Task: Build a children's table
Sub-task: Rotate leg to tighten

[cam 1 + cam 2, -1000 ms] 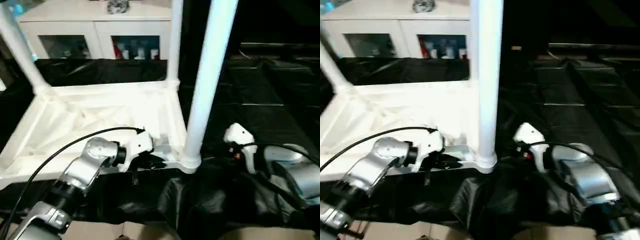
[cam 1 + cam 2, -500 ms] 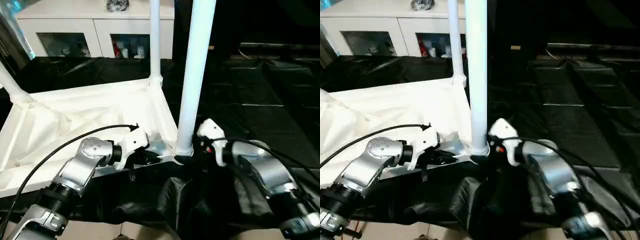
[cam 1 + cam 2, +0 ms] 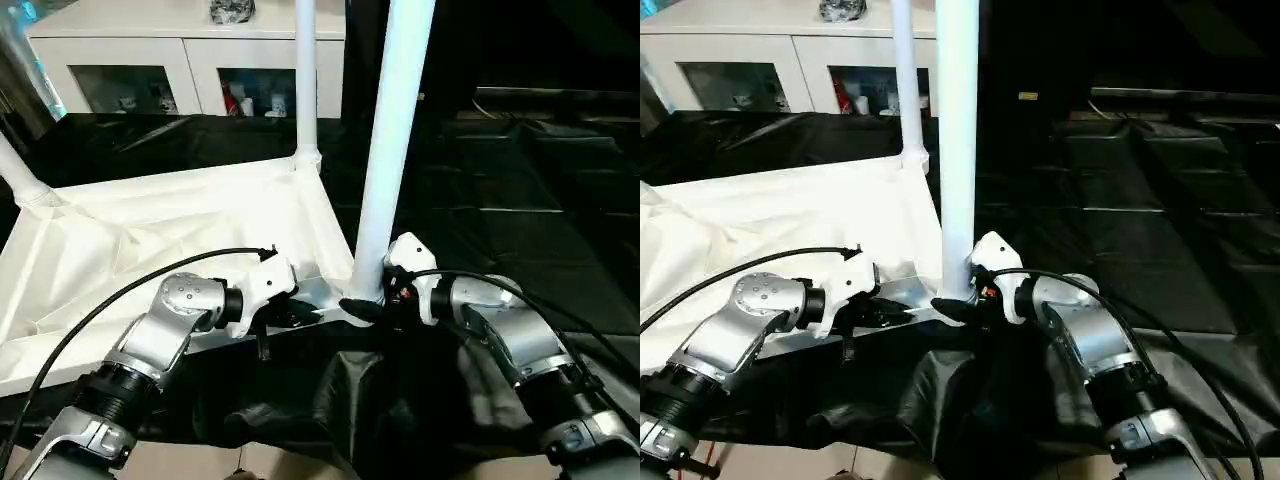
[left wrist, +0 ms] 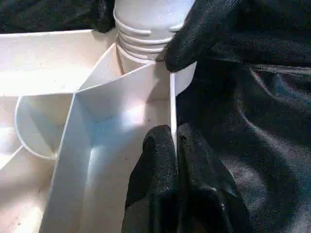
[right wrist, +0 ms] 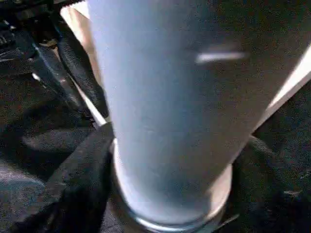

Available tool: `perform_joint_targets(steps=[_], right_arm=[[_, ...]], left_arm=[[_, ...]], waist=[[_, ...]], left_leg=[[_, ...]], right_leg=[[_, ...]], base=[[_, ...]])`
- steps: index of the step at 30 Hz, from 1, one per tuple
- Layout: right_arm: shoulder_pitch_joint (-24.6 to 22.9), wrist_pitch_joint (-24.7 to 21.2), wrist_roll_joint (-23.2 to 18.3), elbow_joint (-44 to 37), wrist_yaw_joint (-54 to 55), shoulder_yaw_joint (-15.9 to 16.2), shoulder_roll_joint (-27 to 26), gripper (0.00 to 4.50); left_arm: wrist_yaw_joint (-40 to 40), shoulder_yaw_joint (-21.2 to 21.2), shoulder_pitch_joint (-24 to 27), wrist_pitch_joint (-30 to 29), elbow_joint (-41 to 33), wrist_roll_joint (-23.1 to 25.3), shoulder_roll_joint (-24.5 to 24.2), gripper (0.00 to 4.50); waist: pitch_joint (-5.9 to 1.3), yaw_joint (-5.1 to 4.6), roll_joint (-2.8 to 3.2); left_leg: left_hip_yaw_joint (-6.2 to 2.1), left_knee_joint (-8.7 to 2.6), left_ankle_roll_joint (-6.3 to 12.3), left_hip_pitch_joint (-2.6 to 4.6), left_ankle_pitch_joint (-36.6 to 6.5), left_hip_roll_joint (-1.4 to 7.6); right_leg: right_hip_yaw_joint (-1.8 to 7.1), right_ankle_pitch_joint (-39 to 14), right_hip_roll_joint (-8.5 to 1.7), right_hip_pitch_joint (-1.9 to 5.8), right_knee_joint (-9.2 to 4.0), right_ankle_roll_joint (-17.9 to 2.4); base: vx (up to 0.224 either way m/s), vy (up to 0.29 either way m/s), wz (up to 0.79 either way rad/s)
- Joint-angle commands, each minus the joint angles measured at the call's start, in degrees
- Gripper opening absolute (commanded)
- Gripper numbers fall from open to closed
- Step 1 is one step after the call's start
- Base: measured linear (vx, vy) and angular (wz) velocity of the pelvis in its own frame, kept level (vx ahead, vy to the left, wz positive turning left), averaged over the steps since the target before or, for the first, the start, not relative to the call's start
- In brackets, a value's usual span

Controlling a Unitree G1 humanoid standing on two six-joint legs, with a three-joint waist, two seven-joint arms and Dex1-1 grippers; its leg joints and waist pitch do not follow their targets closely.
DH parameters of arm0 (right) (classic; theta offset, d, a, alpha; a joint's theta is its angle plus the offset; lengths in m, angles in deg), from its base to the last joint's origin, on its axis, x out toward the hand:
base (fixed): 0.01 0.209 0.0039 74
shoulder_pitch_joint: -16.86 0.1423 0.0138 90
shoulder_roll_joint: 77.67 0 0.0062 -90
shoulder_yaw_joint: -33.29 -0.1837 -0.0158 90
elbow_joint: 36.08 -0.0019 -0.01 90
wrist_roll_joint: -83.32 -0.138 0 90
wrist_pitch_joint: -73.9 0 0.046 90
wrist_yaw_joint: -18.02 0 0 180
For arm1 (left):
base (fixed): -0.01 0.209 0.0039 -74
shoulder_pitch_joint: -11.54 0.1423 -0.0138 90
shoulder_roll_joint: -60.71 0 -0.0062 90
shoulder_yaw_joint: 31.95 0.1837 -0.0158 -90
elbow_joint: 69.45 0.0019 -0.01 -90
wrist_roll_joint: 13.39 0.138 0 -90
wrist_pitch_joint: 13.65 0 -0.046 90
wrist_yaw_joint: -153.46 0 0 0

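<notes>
While the table top [image 3: 180, 235] lies upside down on black sheeting [image 3: 520, 180], the eye view shows the right tool [image 3: 372, 300] at the near leg [image 3: 390, 150]. Left wrist: left tool [image 4: 171, 145] pinches the top's rim. Right wrist: fingers [image 5: 80, 179] clasp the leg's base. Next, I judge, seat it firmly.

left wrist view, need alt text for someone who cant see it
The left gripper pinches a thin white wall of the upturned children's table, one black finger on each side. Just past it, a ribbed white leg sits in the corner socket, with a black fingertip of the right gripper against it and black sheeting alongside.
</notes>
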Motion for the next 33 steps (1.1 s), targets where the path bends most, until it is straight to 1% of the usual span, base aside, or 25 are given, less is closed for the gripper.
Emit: perform_joint_targets(steps=[1,2,4,5,6,7,8,10,11,14,15,16,17,18,20,22,25,26,27,28,29,30,31,32,33], right_arm=[[0.89,-0.11,0.02,1.78,2.49,-1.11,-1.01,3.03],[0.95,-0.06,0.11,2.54,4.06,-1.56,-1.83,2.88],[1.2,0.64,0.69,4.78,9.22,-2.75,-4.35,2.85],[1.93,0.02,0.73,7.95,15.46,-4.64,-7.48,2.82],[2.22,-0.25,0.73,9.08,17.39,-5.23,-8.46,2.78],[2.73,0.1,1.2,11.1,20.51,-5.67,-9.9,2.77],[3.63,0.63,2.02,13.91,24.14,-5.94,-11.51,2.76],[4.05,0.85,2.39,15.13,25.67,-6.04,-12.17,2.76],[5.41,1.78,3.29,17.62,29.67,-6.33,-13.45,2.75],[7.39,3.44,3.73,20.2,33.78,-6.77,-15.7,2.75],[7.92,4.17,3.76,20.71,33.57,-6.59,-16.46,2.75],[7.83,4.71,2.9,20.1,31.33,-6.55,-17.09,2.75],[7.63,4.68,1.98,19.49,29.07,-6.91,-17.55,2.75],[7.48,4.54,1.35,19.11,27.62,-7.23,-17.83,3.1],[7.45,4.87,0.77,18.79,25.44,-7.64,-17.55,3.47],[7.21,5.61,1.02,17.61,21.99,-6.31,-15.49,3.54],[7.01,6.33,1.34,16.65,18.89,-4.91,-13.36,3.88],[6.55,6.47,1.79,15.31,14.33,-3.92,-10.6,3.95],[6.4,6.46,2.06,14.93,12.87,-3.85,-9.91,3.95],[6.35,6.49,2.24,14.84,12.25,-3.92,-9.66,4.05],[6.28,6.48,2.31,14.7,11.58,-3.91,-9.42,4.17],[5.79,6.48,2.31,13.74,8.8,-3.37,-7.87,4.17],[5.26,6.58,2.13,12.64,6.03,-2.84,-6.36,4.17],[4.62,6.82,1.7,11.22,3.16,-2.41,-4.88,4.17],[4.38,6.87,1.45,10.66,2.02,-2.31,-4.36,4.17]], left_arm=[[0.58,0.24,-0.89,-0.24,1.47,0.48,0.83,0.0],[1.79,-0.09,-1.35,-0.62,2.1,0.64,1.5,0.0],[5.15,-1.27,-2.7,-1.43,3.86,0.65,3.65,0.0],[8.57,-2.18,-4.35,-1.96,5.74,0.79,6.04,0.0],[9.66,-2.39,-4.93,-2.13,6.39,0.9,6.81,0.0],[11.72,-2.31,-6.06,-1.96,7.83,1.63,8.1,0.0],[14.19,-2.1,-7.48,-1.56,9.92,2.59,9.72,0.0],[15.22,-2.0,-8.07,-1.35,10.83,3.0,10.4,0.0],[16.51,-1.68,-8.82,-0.66,11.89,3.52,11.7,0.0],[17.6,-1.26,-9.72,0.5,13.11,3.76,13.83,0.0],[17.7,-0.96,-9.97,1.19,13.43,3.95,14.47,0.0],[17.02,-0.51,-9.95,1.89,13.26,3.96,14.84,0.0],[16.39,-0.35,-9.88,2.48,13.21,4.06,14.99,0.0],[16.0,-0.31,-9.84,2.84,13.21,4.12,15.06,0.0],[14.47,-0.3,-9.53,4.18,13.01,3.82,14.73,0.0],[11.59,-0.1,-8.58,5.4,12.0,3.07,13.4,0.0],[8.96,0.1,-7.64,6.42,11.23,2.57,12.11,0.0],[6.16,0.14,-6.62,6.95,10.44,2.07,10.81,0.0],[5.42,0.08,-6.36,7.08,10.28,1.98,10.51,0.0],[5.14,0.02,-6.28,7.16,10.26,1.98,10.42,0.0],[4.95,-0.02,-6.23,7.13,10.22,1.97,10.36,0.0],[3.7,-0.04,-5.87,6.82,9.65,1.62,9.71,0.0],[2.36,-0.03,-5.52,6.53,9.06,1.18,9.08,0.0],[0.74,-0.08,-5.09,5.97,8.38,0.59,8.36,0.0],[0.0,-0.11,-4.92,5.86,8.17,0.37,8.07,0.0]], waist=[[-3.63,0.35,-0.66],[-3.55,0.36,-0.75],[-3.48,0.21,-0.69],[-3.5,0.12,-0.96],[-3.42,0.03,-0.86],[-3.5,0.03,-0.99],[-3.44,-0.05,-0.91],[-3.41,-0.03,-0.79],[-3.5,0.04,-0.59],[-3.57,0.08,-0.65],[-3.6,0.09,-0.47],[-3.55,-0.01,-0.57],[-3.66,0.1,-0.73],[-3.71,0.17,-0.7],[-3.8,0.25,-0.66],[-3.78,0.3,-0.75],[-3.92,0.52,-0.66],[-3.97,0.57,-0.69],[-4.04,0.66,-0.75],[-4.09,0.7,-0.65],[-4.04,0.67,-0.66],[-4.05,0.7,-0.62],[-4.04,0.91,-0.78],[-3.94,0.96,-0.67],[-3.85,1.07,-0.75]], left_leg=[[-0.18,-3.84,1.5,0.24,-14.88,1.15],[-0.17,-3.85,1.39,0.38,-15.32,1.09],[-0.16,-3.94,0.9,0.36,-15.75,1.08],[-0.23,-3.95,0.38,0.41,-16.08,0.99],[-0.32,-3.99,-0.05,0.55,-16.8,0.88],[-0.31,-3.93,-0.12,0.63,-16.92,0.87],[-0.39,-3.97,-0.31,0.63,-17.31,0.87],[-0.35,-3.89,-0.46,1.03,-18.57,0.78],[-0.42,-3.95,-0.38,0.81,-18.31,0.81],[-0.51,-4.11,-0.27,0.69,-18.49,0.92],[-0.49,-4.09,-0.25,0.7,-18.53,0.94],[-0.44,-4.09,-0.14,0.66,-18.91,0.87],[-0.46,-4.1,0.25,0.47,-18.59,0.89],[-0.47,-4.11,0.4,0.47,-18.13,0.96],[-0.37,-4.09,1.02,0.33,-16.75,1.0],[-0.36,-4.08,1.36,0.28,-16.51,1.06],[-0.27,-3.96,1.81,0.21,-15.39,1.1],[-0.24,-3.94,2.05,0.2,-14.82,1.15],[-0.23,-3.87,2.32,0.14,-14.34,1.16],[-0.14,-3.83,2.69,0.1,-13.4,1.35],[-0.1,-3.83,2.91,0.06,-12.88,1.21],[-0.09,-3.82,2.87,0.1,-12.81,1.2],[-0.11,-3.79,2.91,0.14,-12.76,1.24],[0.0,-3.8,3.21,0.22,-13.39,1.32],[0.02,-3.84,3.23,0.2,-13.95,1.29]], right_leg=[[2.4,-18.1,-3.2,2.82,-4.7,-10.73],[2.39,-19.15,-3.19,2.74,-4.88,-10.55],[2.41,-20.53,-3.28,2.6,-5.02,-10.31],[2.32,-21.62,-3.27,2.65,-5.13,-10.01],[2.22,-23.58,-3.23,2.5,-5.27,-9.46],[2.23,-24.21,-3.38,2.51,-5.41,-9.19],[2.19,-24.98,-3.3,2.4,-5.45,-8.85],[2.18,-26.58,-3.38,2.01,-5.87,-8.31],[2.21,-25.95,-3.43,2.25,-5.8,-8.17],[2.17,-24.23,-3.37,2.34,-5.62,-8.44],[2.22,-23.85,-3.41,2.26,-5.61,-8.54],[2.18,-23.62,-3.36,2.26,-5.7,-8.72],[2.24,-22.78,-3.39,2.55,-5.55,-8.68],[2.29,-22.08,-3.43,2.56,-5.46,-8.78],[2.35,-19.41,-3.39,2.68,-5.16,-9.68],[2.31,-18.53,-3.4,2.75,-5.06,-10.31],[2.34,-16.34,-3.47,2.95,-4.83,-11.11],[2.36,-15.45,-3.47,3.0,-4.71,-11.38],[2.35,-14.62,-3.45,3.16,-4.64,-11.51],[2.45,-12.66,-3.49,3.07,-4.38,-12.1],[2.39,-11.93,-3.37,3.09,-4.31,-12.51],[2.37,-11.99,-3.39,3.12,-4.33,-12.62],[2.29,-11.93,-3.32,3.34,-4.32,-12.65],[2.39,-12.66,-3.38,3.09,-4.45,-12.58],[2.35,-14.13,-3.36,3.08,-4.56,-12.35]], base=[[0.0,0.0,0.0],[0.0,0.0,0.0],[0.0,0.0,0.0],[0.0,0.0,0.0],[0.0,0.0,0.0],[0.0,0.0,0.0],[0.0,0.0,0.0],[0.0,0.0,0.0],[0.0,0.0,0.0],[0.0,0.0,0.0],[0.0,0.0,0.0],[0.0,0.0,0.0],[0.0,0.0,0.0],[0.0,0.0,0.0],[0.0,0.0,0.0],[0.0,0.0,0.0],[0.0,0.0,0.0],[0.0,0.0,0.0],[0.0,0.0,0.0],[0.0,0.0,0.0],[0.0,0.0,0.0],[0.0,0.0,0.0],[0.0,0.0,0.0],[0.0,0.0,0.0],[0.0,0.0,0.0]])
